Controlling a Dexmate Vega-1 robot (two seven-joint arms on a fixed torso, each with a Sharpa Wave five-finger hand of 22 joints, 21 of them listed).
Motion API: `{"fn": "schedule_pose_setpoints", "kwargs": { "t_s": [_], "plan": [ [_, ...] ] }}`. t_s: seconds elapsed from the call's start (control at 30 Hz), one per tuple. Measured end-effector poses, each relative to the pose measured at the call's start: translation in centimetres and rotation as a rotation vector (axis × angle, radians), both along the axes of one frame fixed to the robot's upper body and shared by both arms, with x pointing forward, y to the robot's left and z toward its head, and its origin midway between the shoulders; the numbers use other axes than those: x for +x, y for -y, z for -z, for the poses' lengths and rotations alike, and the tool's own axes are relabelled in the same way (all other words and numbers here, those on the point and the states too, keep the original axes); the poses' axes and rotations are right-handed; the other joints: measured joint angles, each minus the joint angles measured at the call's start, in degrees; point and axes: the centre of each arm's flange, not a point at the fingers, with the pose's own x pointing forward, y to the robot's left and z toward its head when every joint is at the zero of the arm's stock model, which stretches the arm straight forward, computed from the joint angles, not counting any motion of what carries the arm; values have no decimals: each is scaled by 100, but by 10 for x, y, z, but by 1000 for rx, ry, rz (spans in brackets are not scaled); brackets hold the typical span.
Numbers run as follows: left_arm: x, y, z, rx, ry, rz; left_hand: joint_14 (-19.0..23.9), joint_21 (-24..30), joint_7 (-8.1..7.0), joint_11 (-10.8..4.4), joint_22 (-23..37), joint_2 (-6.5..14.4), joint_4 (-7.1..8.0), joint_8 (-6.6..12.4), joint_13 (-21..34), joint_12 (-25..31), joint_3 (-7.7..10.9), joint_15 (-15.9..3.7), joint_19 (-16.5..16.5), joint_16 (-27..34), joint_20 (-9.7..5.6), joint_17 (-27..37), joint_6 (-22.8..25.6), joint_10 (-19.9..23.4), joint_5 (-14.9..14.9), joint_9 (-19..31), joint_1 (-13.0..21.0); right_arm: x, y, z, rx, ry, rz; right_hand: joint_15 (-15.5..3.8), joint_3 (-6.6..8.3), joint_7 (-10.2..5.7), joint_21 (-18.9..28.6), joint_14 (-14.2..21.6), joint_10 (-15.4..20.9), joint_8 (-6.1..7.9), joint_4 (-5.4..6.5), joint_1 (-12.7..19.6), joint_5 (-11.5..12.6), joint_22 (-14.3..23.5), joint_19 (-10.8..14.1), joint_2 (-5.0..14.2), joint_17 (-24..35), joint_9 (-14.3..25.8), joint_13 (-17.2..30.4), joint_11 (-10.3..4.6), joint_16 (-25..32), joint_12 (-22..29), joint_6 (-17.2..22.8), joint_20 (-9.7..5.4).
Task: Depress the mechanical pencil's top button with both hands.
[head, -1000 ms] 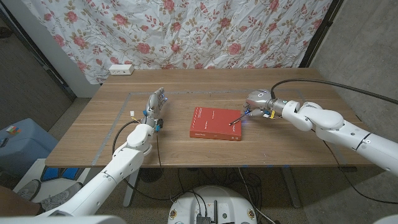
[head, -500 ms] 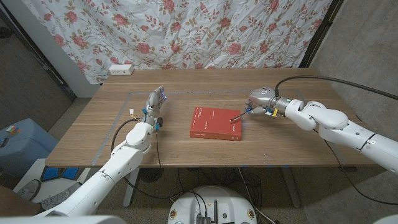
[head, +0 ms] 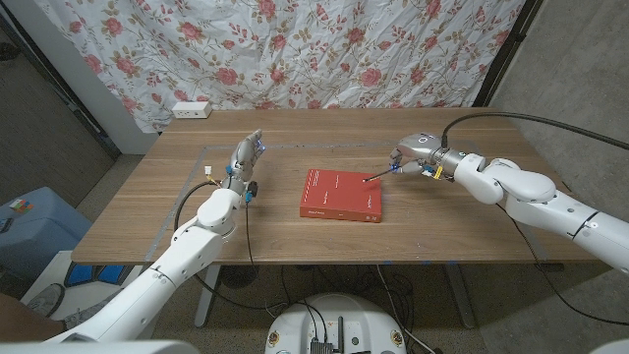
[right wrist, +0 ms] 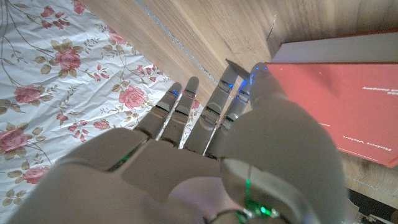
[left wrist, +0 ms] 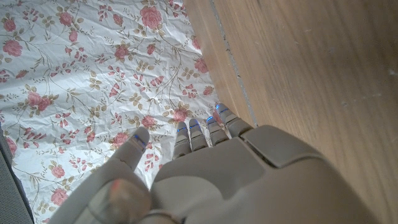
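The head view shows the mechanical pencil (head: 378, 176) pinched in the right robot hand (head: 408, 158), over the red book's (head: 341, 195) 2 o'clock corner, its long axis running from 2 to 8 o'clock; which end leads is too small to tell. The right wrist view shows fingers (right wrist: 180, 102) and book, the pencil hidden. The left robot hand (head: 246, 162), fingers apart and holding nothing, is at the book's 9 o'clock, raised well above the table (head: 462, 211). A power strip (head: 191, 109) lies at the table's 11 o'clock corner.

Wooden table (head: 324, 236): red book (head: 341, 195) at centre; right hand (head: 411, 157) pinching mechanical pencil (head: 379, 174), tip over book's right edge; left hand (head: 246, 163) left of book, fingers extended; floral cloth (head: 295, 49) behind
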Motion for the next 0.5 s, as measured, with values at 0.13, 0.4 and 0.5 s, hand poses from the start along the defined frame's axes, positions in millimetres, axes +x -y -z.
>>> {"fn": "schedule_pose_setpoints", "kwargs": {
  "t_s": [0.13, 0.4, 0.5],
  "plan": [
    [-1, 3, -7, 20, 9, 15, -43, 0, -84, 0, -13, 76, -293, 0, 0, 0, 36, -1, 0, 0, 0, 0, 84, 0, -27, 0, 166, -1, 1, -3, 33, -1, -8, 0, 0, 1, 0, 0, 21, 0, 0, -1, 0, 0, 62, 0, 19, -11, 0, -21, 0, 0, 0, -20],
    [-2, 11, -24, 79, 17, 73, -135, -45, -207, -84, -12, -179, -970, 20, 1, 0, 52, -30, -96, 0, -8, 0, 120, -44, -27, 0, 490, -2, 4, -6, 107, -15, -23, 0, -48, -19, 0, 0, 20, -3, 1, -26, 0, 0, 62, 23, 27, -27, -1, -21, 21, 0, 19, -20],
    [-3, 13, -28, 101, 17, 95, -186, -45, -270, -115, -12, -263, -1120, 20, 11, 0, 43, -22, -140, 0, -8, 0, 101, -73, -27, 0, 574, -3, 5, -7, 136, -19, -31, 0, -48, -19, 0, 0, 20, -17, 1, -26, 0, 0, 62, 23, 27, -28, -1, -21, 21, 0, 19, -20]
  ]
}}
